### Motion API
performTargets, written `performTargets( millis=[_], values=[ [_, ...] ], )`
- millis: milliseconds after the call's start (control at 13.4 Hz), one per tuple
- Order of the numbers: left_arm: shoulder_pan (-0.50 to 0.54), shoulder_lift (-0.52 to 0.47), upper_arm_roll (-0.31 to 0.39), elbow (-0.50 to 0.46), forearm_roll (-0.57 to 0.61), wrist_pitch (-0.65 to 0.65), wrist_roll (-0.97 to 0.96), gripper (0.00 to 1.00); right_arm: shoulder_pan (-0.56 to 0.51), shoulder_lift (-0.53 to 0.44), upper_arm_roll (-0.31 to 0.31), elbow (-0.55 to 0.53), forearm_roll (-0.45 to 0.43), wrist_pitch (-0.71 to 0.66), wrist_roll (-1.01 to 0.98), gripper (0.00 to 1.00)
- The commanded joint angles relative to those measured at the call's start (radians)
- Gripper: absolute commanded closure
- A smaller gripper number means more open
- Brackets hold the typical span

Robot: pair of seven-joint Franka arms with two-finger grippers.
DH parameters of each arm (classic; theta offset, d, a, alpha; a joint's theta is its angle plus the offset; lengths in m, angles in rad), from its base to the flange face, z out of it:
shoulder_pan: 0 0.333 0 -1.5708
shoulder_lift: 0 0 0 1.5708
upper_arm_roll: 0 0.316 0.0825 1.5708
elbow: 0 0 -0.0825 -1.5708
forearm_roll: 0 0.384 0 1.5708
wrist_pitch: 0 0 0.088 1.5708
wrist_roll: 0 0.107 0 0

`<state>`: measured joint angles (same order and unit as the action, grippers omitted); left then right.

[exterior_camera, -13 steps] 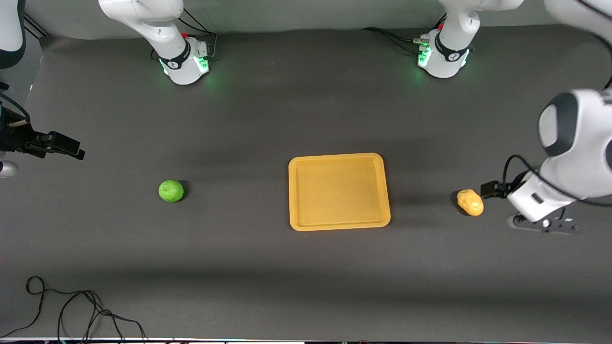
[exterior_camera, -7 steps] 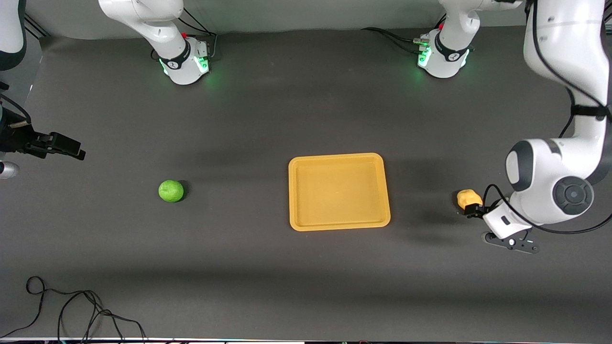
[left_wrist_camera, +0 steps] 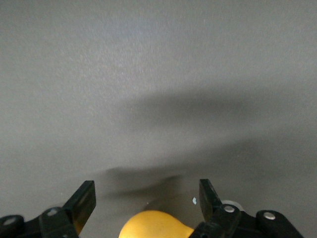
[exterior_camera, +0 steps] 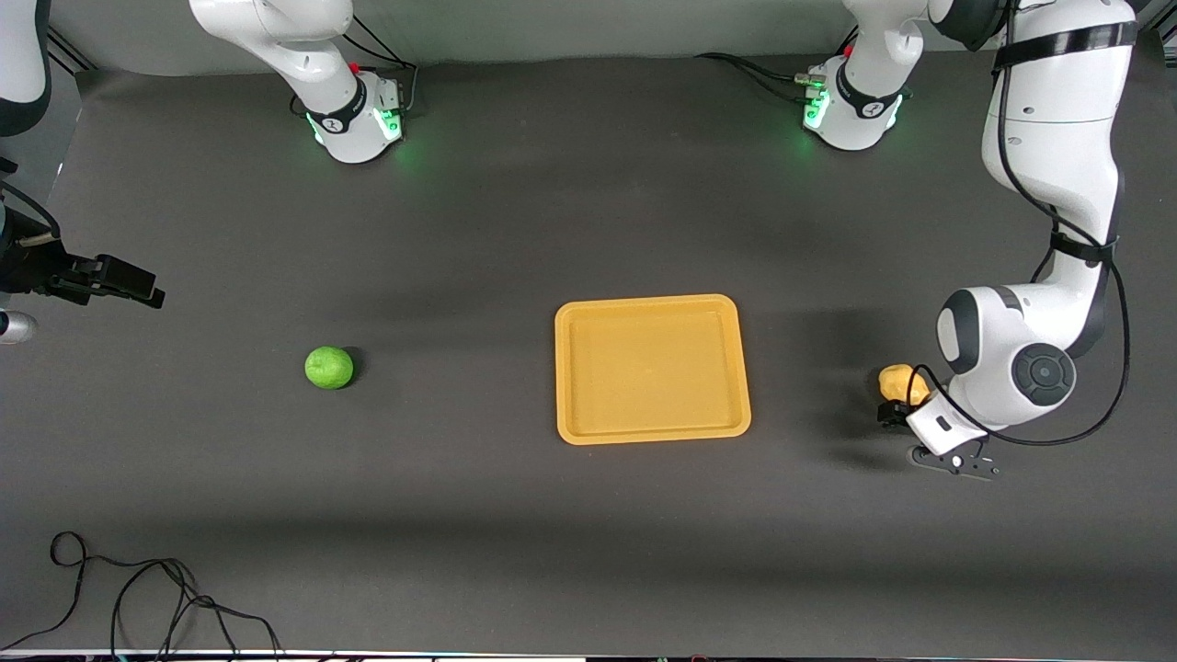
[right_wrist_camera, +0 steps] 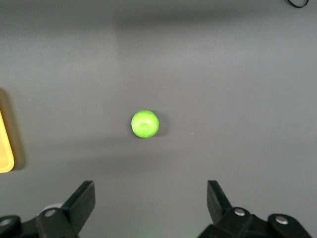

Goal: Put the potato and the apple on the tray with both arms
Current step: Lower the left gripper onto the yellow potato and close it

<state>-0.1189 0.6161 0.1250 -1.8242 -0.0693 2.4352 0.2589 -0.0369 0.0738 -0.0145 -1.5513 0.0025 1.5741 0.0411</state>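
The lumpy yellow-orange potato [exterior_camera: 895, 379] lies on the dark table toward the left arm's end, beside the tray [exterior_camera: 648, 302]. My left gripper [exterior_camera: 897, 406] is low over it and open. In the left wrist view the potato [left_wrist_camera: 156, 225] sits between the fingers [left_wrist_camera: 85, 198] with a gap on each side. The green apple [exterior_camera: 329, 367] rests toward the right arm's end, untouched. My right gripper [exterior_camera: 138, 290] hangs high at that end, open and empty. In the right wrist view the apple [right_wrist_camera: 145, 124] is well ahead of the right gripper [right_wrist_camera: 150, 188], and a corner of the tray [right_wrist_camera: 5, 148] shows.
Both green-lit bases [exterior_camera: 354, 119] [exterior_camera: 851, 110] stand at the table's edge farthest from the front camera. A loose black cable [exterior_camera: 138, 588] lies near the front edge at the right arm's end. The tray holds nothing.
The left arm has swung in toward the tray and come down, bringing its gripper from beside the potato to astride it. The right arm, apple and tray have not moved.
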Motion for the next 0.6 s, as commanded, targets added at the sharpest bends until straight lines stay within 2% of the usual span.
performTargets(
  millis=[0,224,373,523],
  values=[
    [0.001,-0.114,0.001,-0.095,-0.015,-0.024,0.026,0.06,0.005,0.003,-0.007,0.007,0.007,-0.006,-0.015,0.0],
    [-0.002,-0.17,0.001,-0.096,-0.015,-0.116,0.025,0.06,0.005,0.003,-0.007,0.004,0.007,-0.006,-0.015,0.0],
    [-0.002,-0.161,0.001,-0.099,-0.015,-0.099,0.026,0.08,0.005,0.001,-0.007,0.004,0.007,-0.006,-0.015,0.0],
    [-0.004,-0.162,0.001,-0.144,-0.015,-0.035,0.026,0.08,0.005,0.001,-0.007,0.004,0.008,-0.006,-0.015,0.0]
  ],
)
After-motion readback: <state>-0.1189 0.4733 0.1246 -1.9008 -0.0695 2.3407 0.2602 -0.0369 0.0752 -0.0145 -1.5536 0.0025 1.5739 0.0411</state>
